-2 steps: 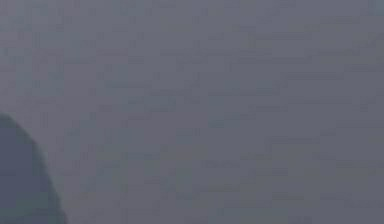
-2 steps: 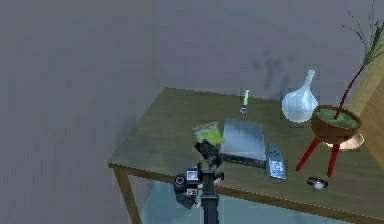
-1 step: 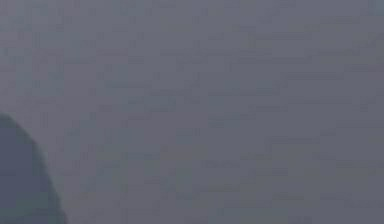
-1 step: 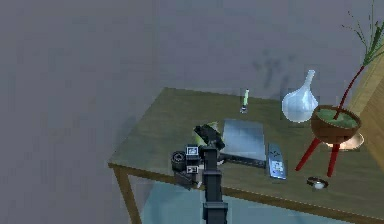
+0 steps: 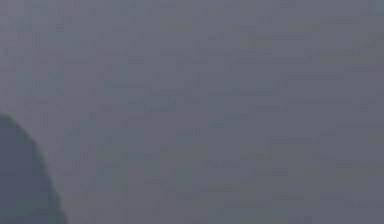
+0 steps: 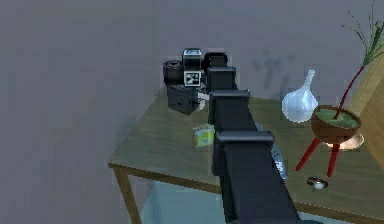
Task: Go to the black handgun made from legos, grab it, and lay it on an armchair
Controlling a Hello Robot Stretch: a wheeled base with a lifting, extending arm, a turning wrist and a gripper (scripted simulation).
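The hand (image 6: 180,88) sits at the end of the arm (image 6: 240,150), by the far corner of a wooden desk (image 6: 160,140) against a grey wall (image 6: 80,60). I cannot tell whether it holds anything: the black handgun cannot be told apart from the hand's dark body. Just this side of the hand lies a small greenish thing (image 6: 205,133). Well to its right stand a white vase (image 6: 300,98) and a potted plant (image 6: 335,122) on red legs.

You see dark square arm bar (image 6: 240,140) lying across brown wooden table (image 6: 150,135) toward grey wall (image 6: 90,50) behind. Gripper (image 6: 180,95) at bar's far end, near table's back edge. Small pale-green block (image 6: 204,133) on table just left of bar. White glass vase (image 6: 299,100) right of bar, red-legged brown bowl planter (image 6: 335,125) beside it, further right.
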